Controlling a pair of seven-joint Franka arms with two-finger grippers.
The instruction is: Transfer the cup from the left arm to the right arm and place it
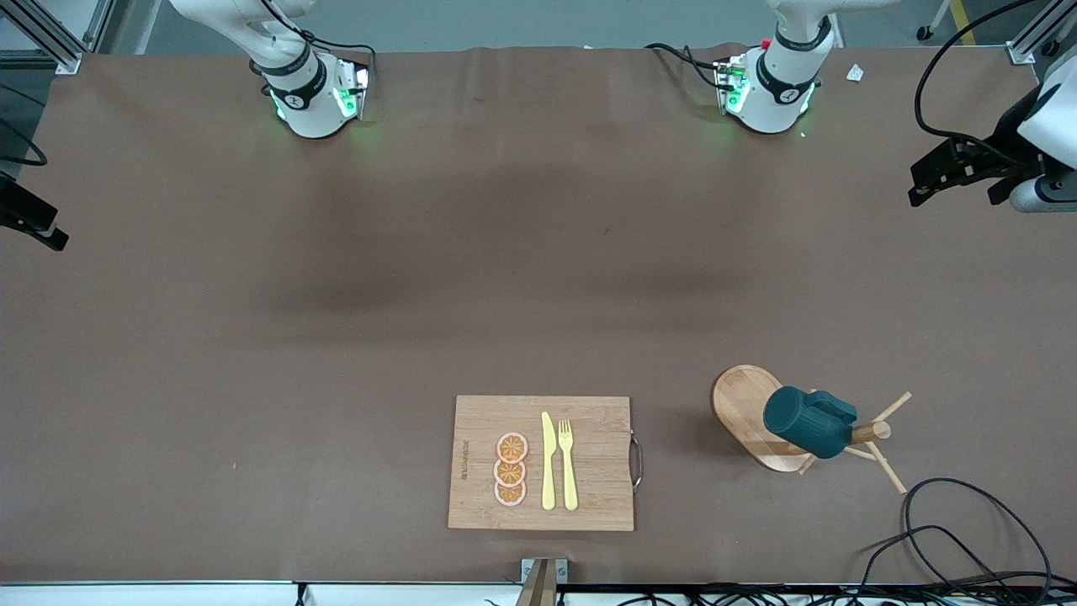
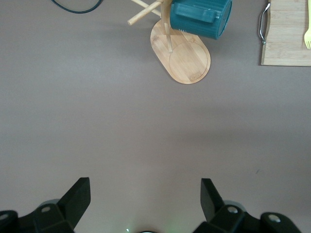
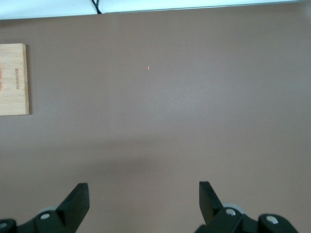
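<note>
The dark teal cup (image 1: pixel 809 420) hangs tilted on a peg of a small wooden mug rack (image 1: pixel 744 407), near the front camera toward the left arm's end of the table. It also shows in the left wrist view (image 2: pixel 201 17), over the rack's oval base (image 2: pixel 187 56). My left gripper (image 2: pixel 145 187) is open and empty over bare table, well apart from the cup; in the front view it (image 1: pixel 934 177) is at that end's edge. My right gripper (image 3: pixel 143 189) is open and empty over bare table at the right arm's end (image 1: pixel 34 220).
A wooden cutting board (image 1: pixel 597 497) with orange slices (image 1: pixel 511 470), a yellow knife (image 1: pixel 548 461) and a yellow fork (image 1: pixel 568 463) lies beside the rack, toward the table's middle. Black cables (image 1: pixel 955 539) loop on the table near the rack.
</note>
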